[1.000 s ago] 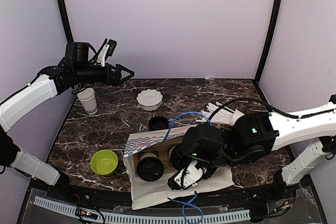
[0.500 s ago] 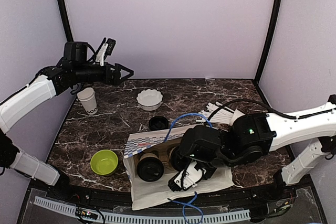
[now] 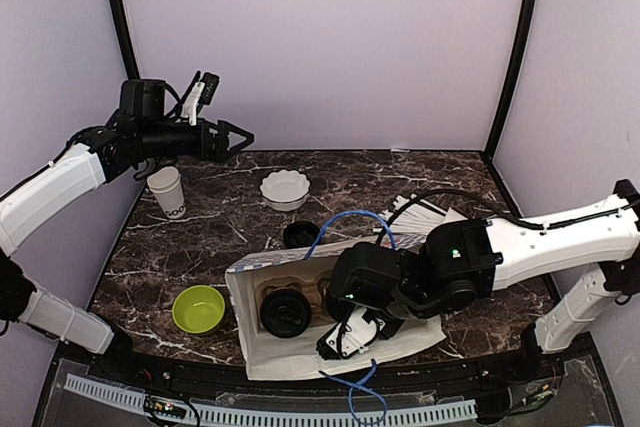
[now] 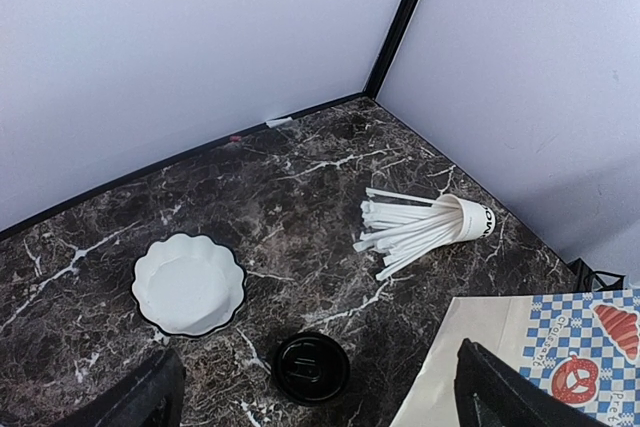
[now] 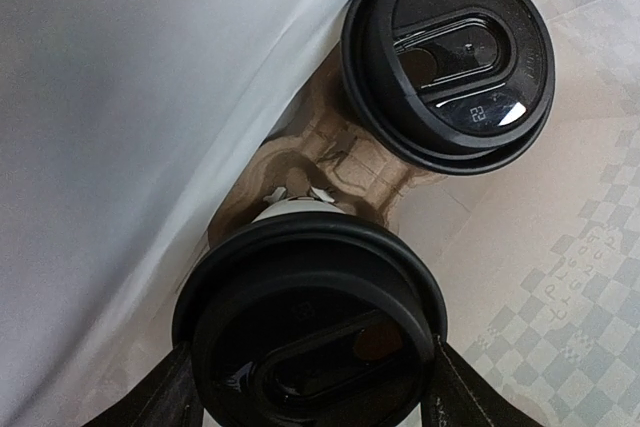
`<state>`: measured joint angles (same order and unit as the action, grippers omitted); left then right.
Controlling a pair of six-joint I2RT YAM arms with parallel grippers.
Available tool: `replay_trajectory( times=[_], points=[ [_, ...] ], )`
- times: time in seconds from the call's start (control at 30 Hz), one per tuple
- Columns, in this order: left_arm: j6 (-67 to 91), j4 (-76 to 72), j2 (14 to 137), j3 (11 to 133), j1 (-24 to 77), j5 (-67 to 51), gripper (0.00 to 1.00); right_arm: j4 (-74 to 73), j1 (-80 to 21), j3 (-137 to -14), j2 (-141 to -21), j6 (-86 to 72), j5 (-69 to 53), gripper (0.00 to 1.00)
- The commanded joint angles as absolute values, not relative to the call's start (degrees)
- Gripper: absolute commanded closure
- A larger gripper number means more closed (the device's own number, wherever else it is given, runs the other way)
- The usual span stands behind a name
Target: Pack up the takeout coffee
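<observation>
While the right claw [image 5: 312, 392] reaches into the paper bag [image 3: 262, 365] at lower centre, grasping a lidded coffee cup [image 5: 310, 332] apparently to seat it in the cardboard carrier [image 5: 330, 162] beside a second cup [image 5: 447, 62], the left claw [image 3: 235, 139] hangs released at upper left.

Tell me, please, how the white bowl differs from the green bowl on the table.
The white bowl has a scalloped rim; the green bowl has a smooth one. The white bowl sits toward the back wall, the green bowl near the front edge. Both stand upright and look empty.
</observation>
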<state>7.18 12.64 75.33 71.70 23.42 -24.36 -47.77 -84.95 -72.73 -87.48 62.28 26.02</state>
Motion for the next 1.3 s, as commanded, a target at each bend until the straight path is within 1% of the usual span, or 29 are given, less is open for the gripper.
replay_trajectory(
  times=[0.0, 0.27, 0.57, 0.8, 1.27],
  points=[
    [6.94, 11.54, 73.2, 70.52, 23.55, -24.47, 0.04, -46.48, -84.07, -74.09, -87.96, 62.47, 27.77, 0.49],
    [6.78, 11.43, 73.2, 70.32, 23.53, -24.61, 0.04, -46.17, -82.05, -75.36, -89.38, 62.15, 26.77, 0.49],
    [6.53, 11.38, 73.71, 70.23, 23.55, -24.44, 0.04, -47.59, -78.62, -80.01, -92.2, 61.0, 23.72, 0.49],
    [6.28, 11.43, 74.06, 70.2, 23.55, -24.41, 0.04, -50.76, -74.54, -85.89, -95.76, 60.13, 19.05, 0.49],
    [4.7, 12.94, 74.75, 71.2, 23.55, -23.11, 0.03, -52.8, -68.84, -93.09, -101.52, 61.33, 13.35, 0.5]
  ],
)
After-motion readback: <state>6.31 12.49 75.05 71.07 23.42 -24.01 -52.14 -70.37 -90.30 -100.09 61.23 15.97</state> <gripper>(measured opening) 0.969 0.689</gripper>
